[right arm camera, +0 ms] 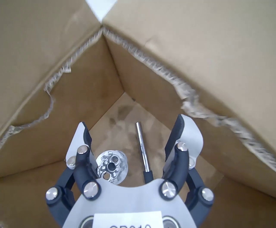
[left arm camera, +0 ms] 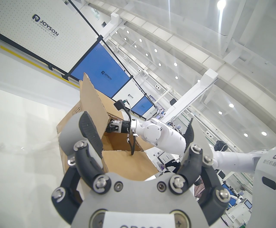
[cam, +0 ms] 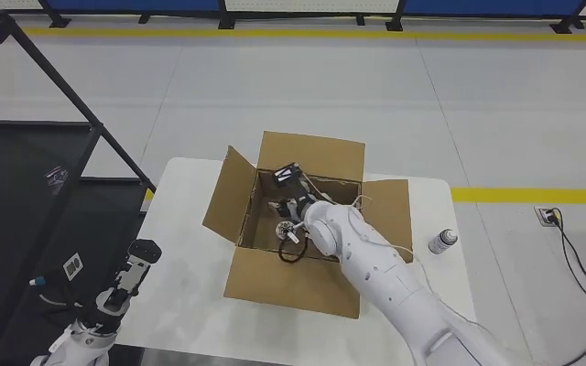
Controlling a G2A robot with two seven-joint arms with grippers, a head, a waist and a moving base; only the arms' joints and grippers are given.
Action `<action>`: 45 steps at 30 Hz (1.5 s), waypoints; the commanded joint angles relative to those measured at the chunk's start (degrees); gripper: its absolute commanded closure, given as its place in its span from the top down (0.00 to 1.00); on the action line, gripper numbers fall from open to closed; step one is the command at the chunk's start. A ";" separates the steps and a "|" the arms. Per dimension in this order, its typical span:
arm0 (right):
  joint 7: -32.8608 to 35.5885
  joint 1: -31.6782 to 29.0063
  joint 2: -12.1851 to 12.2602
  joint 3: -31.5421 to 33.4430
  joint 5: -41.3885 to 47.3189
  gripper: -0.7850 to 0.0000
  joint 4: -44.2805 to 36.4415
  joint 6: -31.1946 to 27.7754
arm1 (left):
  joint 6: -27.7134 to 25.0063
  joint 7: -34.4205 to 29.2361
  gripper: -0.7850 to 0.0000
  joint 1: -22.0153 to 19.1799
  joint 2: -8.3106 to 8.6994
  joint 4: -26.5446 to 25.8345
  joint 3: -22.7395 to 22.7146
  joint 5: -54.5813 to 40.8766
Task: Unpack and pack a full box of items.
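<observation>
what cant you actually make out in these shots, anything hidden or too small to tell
- Top view: the right arm covers most of the box floor, so its contents are partly hidden.
- Right wrist view: the metal disc is partly behind the open right gripper; the rod has its near end under the gripper's plate.
- Top view: the small container on the table is too small to identify.

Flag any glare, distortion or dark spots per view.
Left wrist view: ceiling lamp flares into a streak; wide-angle lens bends the roof beams. Right wrist view: box inside shaded but readable, bright glints on the metal rod and disc. Top view: even light on the table, soft shadows only.
</observation>
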 commanded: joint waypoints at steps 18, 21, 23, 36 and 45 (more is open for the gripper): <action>8.58 -53.07 13.70 48.13 -17.26 1.00 -68.80 9.28 | 0.00 0.00 1.00 0.00 0.00 0.00 0.00 0.00; 8.16 -53.51 13.90 52.38 -15.09 1.00 -64.76 10.67 | 0.00 0.00 1.00 0.00 0.00 0.00 0.00 0.00; 7.93 -52.73 14.07 54.13 -13.12 1.00 -61.04 9.32 | 0.00 0.00 1.00 0.00 0.00 0.00 0.00 0.00; 6.43 -41.92 15.25 55.91 -8.10 0.57 -36.78 -0.63 | 0.00 0.00 1.00 0.00 0.00 0.00 0.00 0.00; 7.91 -39.33 15.75 54.87 -9.18 0.00 -32.68 -0.06 | 0.00 0.00 1.00 0.00 0.00 0.00 0.00 0.00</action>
